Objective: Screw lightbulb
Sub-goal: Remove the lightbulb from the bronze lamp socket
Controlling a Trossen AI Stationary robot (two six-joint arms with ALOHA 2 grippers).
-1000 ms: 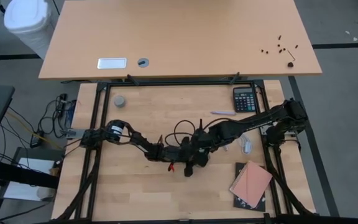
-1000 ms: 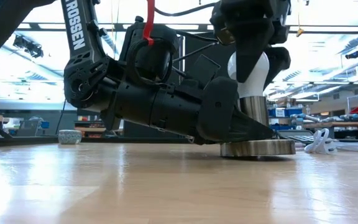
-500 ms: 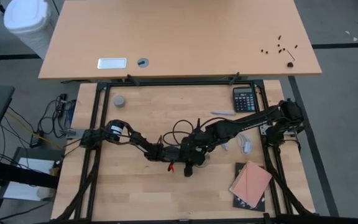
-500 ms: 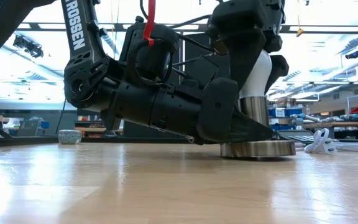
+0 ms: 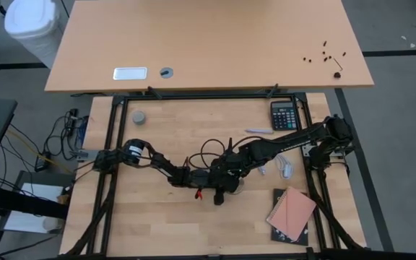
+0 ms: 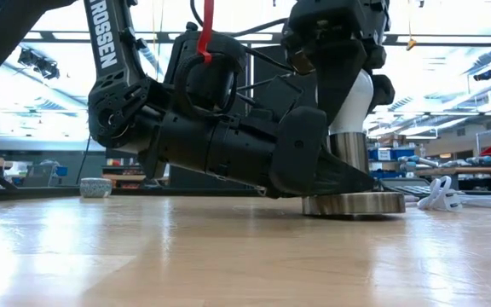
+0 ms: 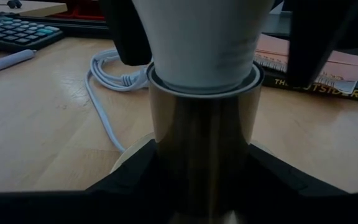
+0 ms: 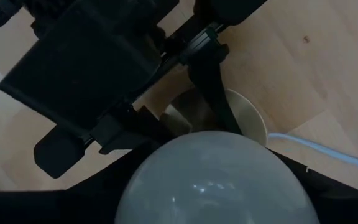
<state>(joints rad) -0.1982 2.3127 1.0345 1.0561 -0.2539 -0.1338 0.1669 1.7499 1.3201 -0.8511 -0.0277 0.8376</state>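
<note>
Bulb seated in socket, tightening likely unfinished.

Mid-surface (image 5: 157, 224): left gripper (image 6: 335, 183), low, jaws clamped round the metal socket (image 7: 204, 137) above its round base (image 6: 354, 203). Right gripper (image 6: 335, 77) from above, jaws either side of the lightbulb (image 6: 350, 107), grip cannot be told. Bulb upright, neck inside socket rim; turns left unknown.
</note>
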